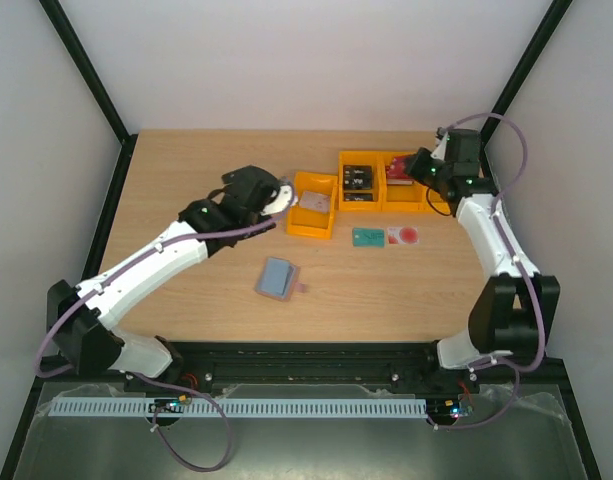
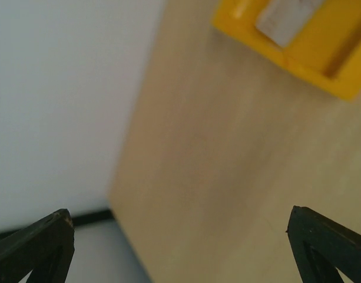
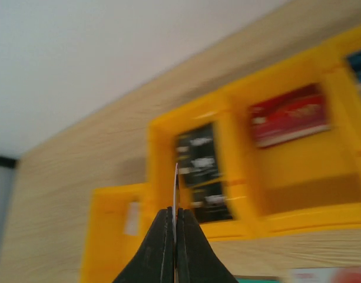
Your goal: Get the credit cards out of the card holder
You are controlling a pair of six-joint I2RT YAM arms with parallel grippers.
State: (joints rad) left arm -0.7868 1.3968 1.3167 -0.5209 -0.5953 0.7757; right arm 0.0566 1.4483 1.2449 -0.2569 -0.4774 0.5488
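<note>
The card holder lies flat on the table in the middle. Its top shows a blue-grey face with pinkish edges, and its small tab points right. A red and white card lies on the table beside a teal card; both show at the bottom of the right wrist view. My right gripper hangs over the orange bins, shut on a thin pale card seen edge-on; I cannot tell its colour. My left gripper is open and empty, left of the bins.
Four orange bins stand at the back. The left one holds a grey card, the second one black items, the third one a red item, the right one a blue item. The table's far left edge shows in the left wrist view.
</note>
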